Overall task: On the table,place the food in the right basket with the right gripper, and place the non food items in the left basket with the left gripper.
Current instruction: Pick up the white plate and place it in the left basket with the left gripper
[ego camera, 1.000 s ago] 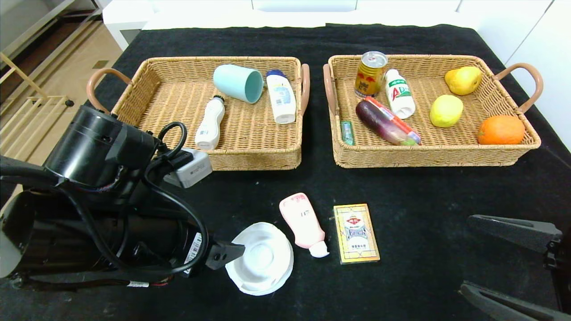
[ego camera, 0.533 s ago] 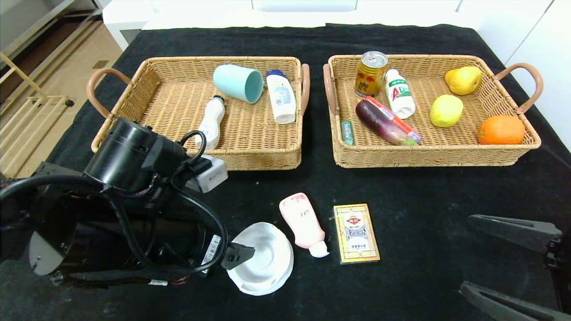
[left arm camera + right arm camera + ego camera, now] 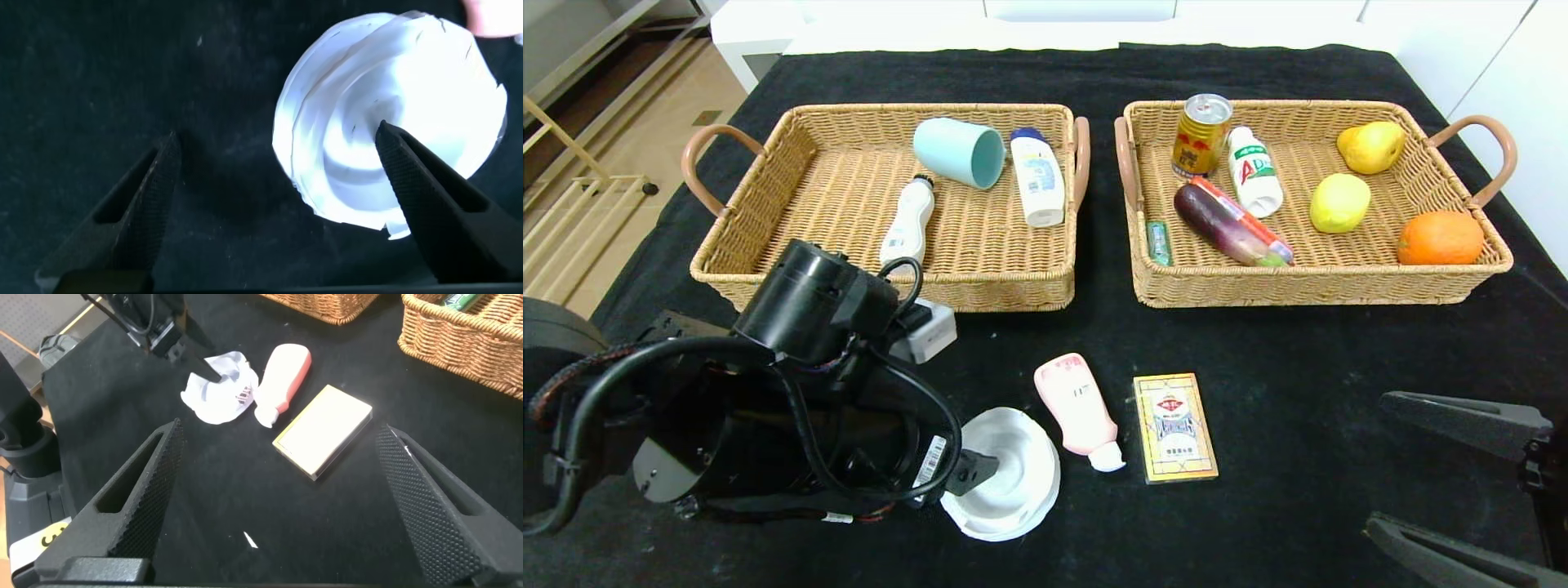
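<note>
Now my left fingers (image 3: 425, 188) stand wide apart, clamped on nothing: one tip sits over the white dish (image 3: 1006, 474), low at its near-left rim, the other over bare black cloth beside it. My left gripper (image 3: 968, 474) hangs low over the surface (image 3: 1029, 343), in front of the left basket (image 3: 890, 286).

Just right of the dish lies the pink bottle (image 3: 1078, 408), cap toward me, and right of that the card box (image 3: 1174, 426), flat and close to the bottle without touching.

My right fingers (image 3: 425, 498) are also spread and empty; the right gripper (image 3: 1454, 482) is parked at the near right edge.

The left basket holds a teal cup (image 3: 960, 153) on its side and two white bottles. The right basket (image 3: 1307, 286) holds a can, a white bottle, an eggplant, a pear, a lemon and an orange.
</note>
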